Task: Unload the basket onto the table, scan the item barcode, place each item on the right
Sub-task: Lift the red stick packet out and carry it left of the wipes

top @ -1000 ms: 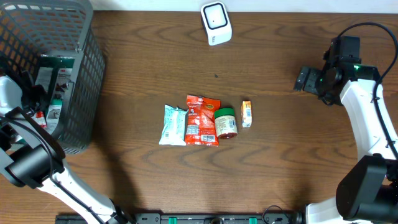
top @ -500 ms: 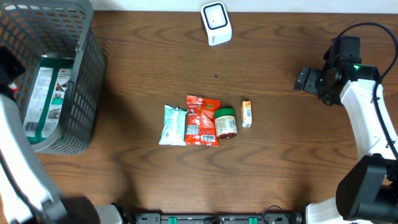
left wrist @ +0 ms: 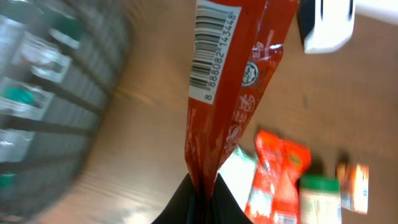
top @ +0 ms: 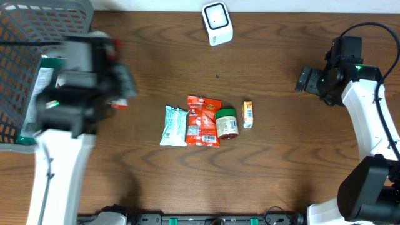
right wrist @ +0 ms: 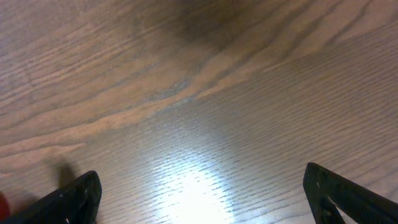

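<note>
Red packet (left wrist: 224,93) pinched at one end by the left tool (left wrist: 202,191), barcode showing, above the tabletop's (top: 281,169) left side beside the mesh basket (top: 37,25). Right tool (right wrist: 202,196) wide, empty, near right edge.

Bare table (top: 275,50) is left between the scanner (top: 217,23) and the middle row, and a hand could be passed there. The middle is blocked by a white pack (top: 173,125), a red pack (top: 203,120), a jar (top: 226,122) and a box (top: 247,114), laid close side by side. The far left corner is filled by the basket (top: 37,25).
</note>
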Controlling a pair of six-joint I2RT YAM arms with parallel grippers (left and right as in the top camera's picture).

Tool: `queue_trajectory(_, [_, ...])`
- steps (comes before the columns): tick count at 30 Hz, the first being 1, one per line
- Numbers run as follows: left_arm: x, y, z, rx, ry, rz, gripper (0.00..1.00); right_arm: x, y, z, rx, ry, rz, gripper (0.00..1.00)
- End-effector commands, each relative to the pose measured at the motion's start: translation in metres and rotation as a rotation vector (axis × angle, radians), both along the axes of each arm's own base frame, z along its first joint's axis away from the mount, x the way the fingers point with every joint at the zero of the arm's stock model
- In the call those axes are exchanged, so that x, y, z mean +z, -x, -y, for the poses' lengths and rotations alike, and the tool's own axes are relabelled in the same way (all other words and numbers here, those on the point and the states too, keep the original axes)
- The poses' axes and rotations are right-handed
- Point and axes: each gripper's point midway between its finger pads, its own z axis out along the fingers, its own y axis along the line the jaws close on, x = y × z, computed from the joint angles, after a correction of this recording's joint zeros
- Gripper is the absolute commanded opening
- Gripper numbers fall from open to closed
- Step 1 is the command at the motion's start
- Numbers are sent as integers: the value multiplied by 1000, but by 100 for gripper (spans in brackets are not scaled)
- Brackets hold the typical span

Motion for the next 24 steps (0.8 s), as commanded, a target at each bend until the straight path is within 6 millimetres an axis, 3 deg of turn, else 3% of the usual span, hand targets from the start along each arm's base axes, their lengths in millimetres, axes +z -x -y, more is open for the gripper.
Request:
queue_trajectory(1, [-67,0,37,-26,3,-164,8,8,-3,2,9,11,22,99])
queue_trajectory(7, [-142,-8,48,-17,-38,-333,8,8,-3,2,9,11,22,99])
queue_trajectory(13, [-200,-22,50,-7,-74,-451,8,8,-3,2,9,11,22,99])
queue_trajectory(17, [-225,-26,48,2,-97,-497,9,8,-3,2,9,11,22,99])
queue_trajectory(24, [-246,-36,39,29,-145,-498,9,8,-3,2,9,11,22,99])
